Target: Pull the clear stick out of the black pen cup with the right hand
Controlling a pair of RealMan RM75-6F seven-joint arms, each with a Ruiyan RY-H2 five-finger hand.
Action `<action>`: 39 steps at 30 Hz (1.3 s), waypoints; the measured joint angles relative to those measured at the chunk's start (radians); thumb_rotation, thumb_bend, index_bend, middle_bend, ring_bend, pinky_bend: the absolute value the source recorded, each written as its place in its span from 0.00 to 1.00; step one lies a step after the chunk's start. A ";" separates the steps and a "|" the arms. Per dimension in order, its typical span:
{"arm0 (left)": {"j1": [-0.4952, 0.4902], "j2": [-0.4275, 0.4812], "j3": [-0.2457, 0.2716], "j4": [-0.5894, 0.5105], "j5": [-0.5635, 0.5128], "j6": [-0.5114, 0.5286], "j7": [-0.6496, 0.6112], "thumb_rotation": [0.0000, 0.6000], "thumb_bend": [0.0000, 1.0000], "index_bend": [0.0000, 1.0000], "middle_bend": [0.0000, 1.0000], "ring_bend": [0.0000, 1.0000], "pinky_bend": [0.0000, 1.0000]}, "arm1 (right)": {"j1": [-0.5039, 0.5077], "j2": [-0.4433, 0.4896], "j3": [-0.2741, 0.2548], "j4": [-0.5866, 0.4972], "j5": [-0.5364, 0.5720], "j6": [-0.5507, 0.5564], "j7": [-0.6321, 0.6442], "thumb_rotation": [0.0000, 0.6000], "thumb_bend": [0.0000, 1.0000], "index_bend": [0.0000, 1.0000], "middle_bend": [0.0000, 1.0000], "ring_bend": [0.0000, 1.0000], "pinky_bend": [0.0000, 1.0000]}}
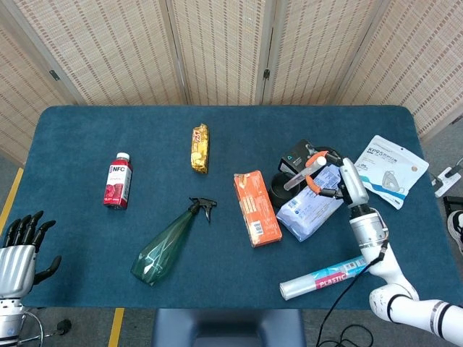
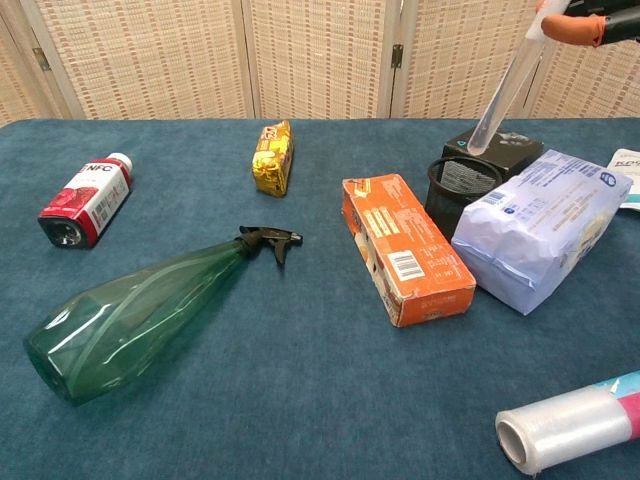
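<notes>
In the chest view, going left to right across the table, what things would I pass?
Red juice bottle → green spray bottle → gold snack bar → orange box → black pen cup → white-blue bag. The clear stick, held by the right hand, overlaps the cup.

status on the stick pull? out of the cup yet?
Done: the right hand grips the clear stick, and in the chest view its lower tip hangs above the rim of the black pen cup, so it looks clear. In hand: the stick, tilted. Left: little, perhaps carrying it away. The left hand is idle.
</notes>
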 measured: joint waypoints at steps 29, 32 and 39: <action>-0.009 0.001 0.001 -0.010 0.000 -0.009 0.015 1.00 0.32 0.22 0.09 0.05 0.10 | -0.036 0.045 -0.014 -0.034 -0.019 -0.018 0.133 1.00 0.47 0.66 0.43 0.18 0.13; -0.011 0.000 0.000 -0.011 0.001 -0.010 0.016 1.00 0.32 0.22 0.09 0.05 0.09 | -0.039 0.050 -0.016 -0.028 -0.019 -0.020 0.144 1.00 0.47 0.65 0.43 0.18 0.13; -0.013 0.000 0.000 -0.012 -0.002 -0.013 0.019 1.00 0.32 0.22 0.09 0.05 0.10 | -0.036 0.005 -0.027 0.045 -0.036 0.067 -0.097 1.00 0.48 0.65 0.43 0.18 0.13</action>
